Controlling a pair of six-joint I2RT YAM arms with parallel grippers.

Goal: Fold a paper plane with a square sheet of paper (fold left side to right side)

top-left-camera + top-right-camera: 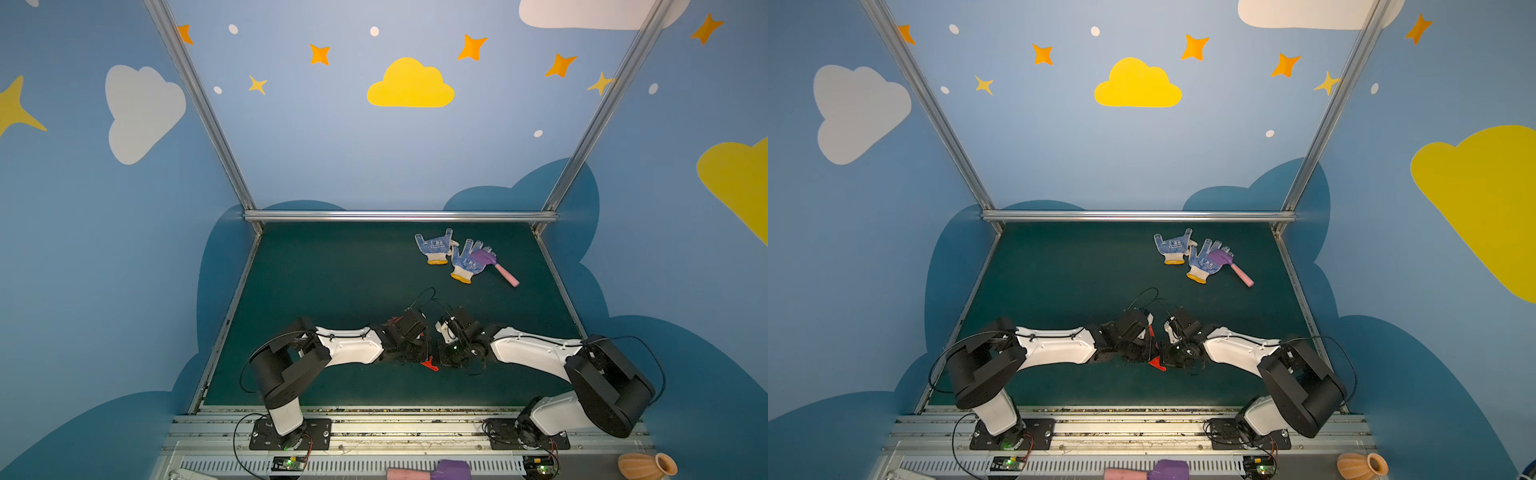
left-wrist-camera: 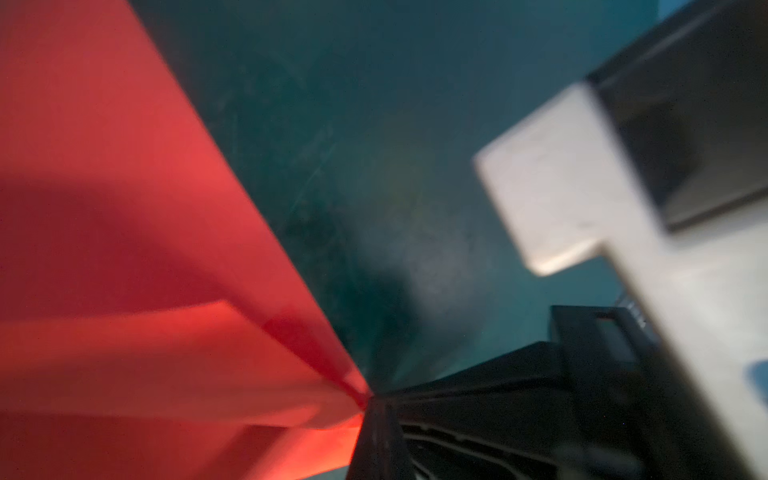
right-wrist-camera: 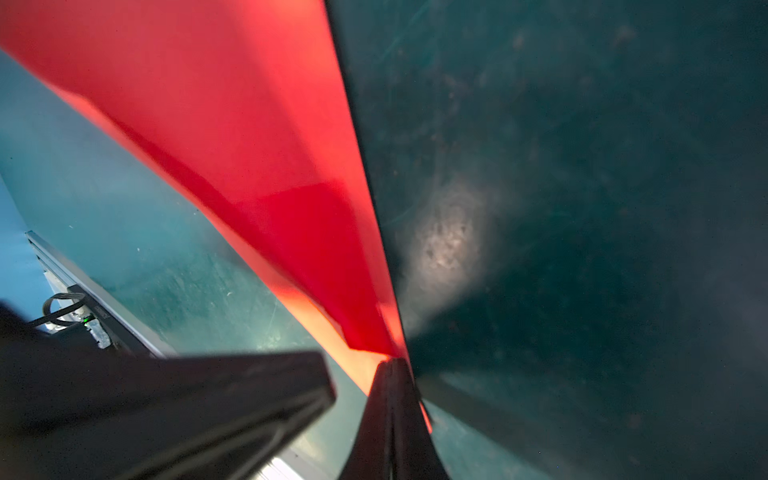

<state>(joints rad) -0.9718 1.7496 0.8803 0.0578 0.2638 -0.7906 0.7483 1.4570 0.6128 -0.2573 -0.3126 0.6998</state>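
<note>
Hammer [image 1: 495, 266] atop glove [image 1: 464, 264], well behind the paper [image 1: 430, 365].

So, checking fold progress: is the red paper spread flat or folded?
Folded: the red paper shows overlapping creased layers, pinched by the left claw and right claw. Final shape: cannot tell.

creased, layered bright red paper [image 3: 257, 124], a narrow pointed wedge, near middle of the green mat [image 1: 332, 270]

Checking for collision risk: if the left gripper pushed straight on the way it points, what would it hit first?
Probably the green mat, ahead of the left gripper, which pinches the red paper; depth is unclear.
</note>
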